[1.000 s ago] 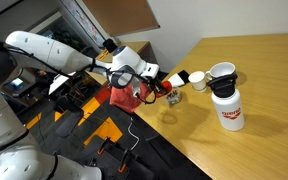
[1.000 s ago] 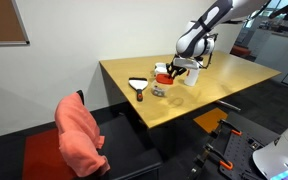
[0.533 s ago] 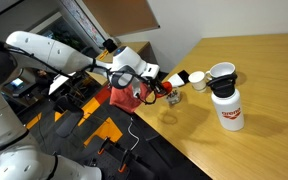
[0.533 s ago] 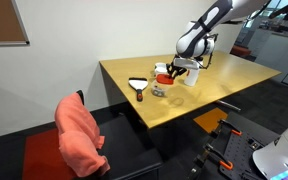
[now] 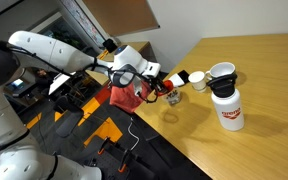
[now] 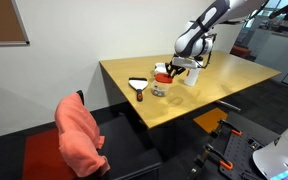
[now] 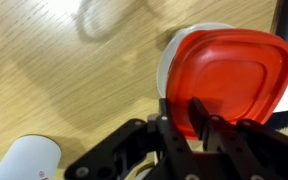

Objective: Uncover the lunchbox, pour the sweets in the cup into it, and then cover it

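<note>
While hand (image 7: pixel 196 115) pinches edge of red lid (image 7: pixel 229 65), open tabletop (image 7: pixel 54 70) leftward

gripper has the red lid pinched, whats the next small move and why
Likely a short move over the clear container, lowering the lid onto it. In the wrist view the gripper is shut on the near edge of the red lid, with something round and white showing past the lid's edge. In an exterior view the cup sits close beside it. The lid is already raised, so lowering it there should cover the container.
</note>
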Robot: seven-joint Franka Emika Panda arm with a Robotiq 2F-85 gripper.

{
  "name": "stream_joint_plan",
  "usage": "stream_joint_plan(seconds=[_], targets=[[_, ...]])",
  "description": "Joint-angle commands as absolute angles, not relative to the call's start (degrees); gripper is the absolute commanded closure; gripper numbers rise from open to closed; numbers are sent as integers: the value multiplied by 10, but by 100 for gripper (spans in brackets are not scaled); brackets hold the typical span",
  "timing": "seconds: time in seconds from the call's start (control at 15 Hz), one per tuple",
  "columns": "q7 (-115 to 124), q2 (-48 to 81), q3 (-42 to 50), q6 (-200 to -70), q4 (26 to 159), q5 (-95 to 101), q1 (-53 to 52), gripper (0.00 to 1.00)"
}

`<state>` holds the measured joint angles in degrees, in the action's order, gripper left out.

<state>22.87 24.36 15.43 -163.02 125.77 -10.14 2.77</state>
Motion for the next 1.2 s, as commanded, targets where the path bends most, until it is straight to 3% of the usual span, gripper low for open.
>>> stream_joint_plan(seconds=[0.0, 1.13], targets=[[232, 265, 138, -1624, 1232, -114, 40, 94], [234, 318, 120, -1672, 1212, -158, 57, 94]])
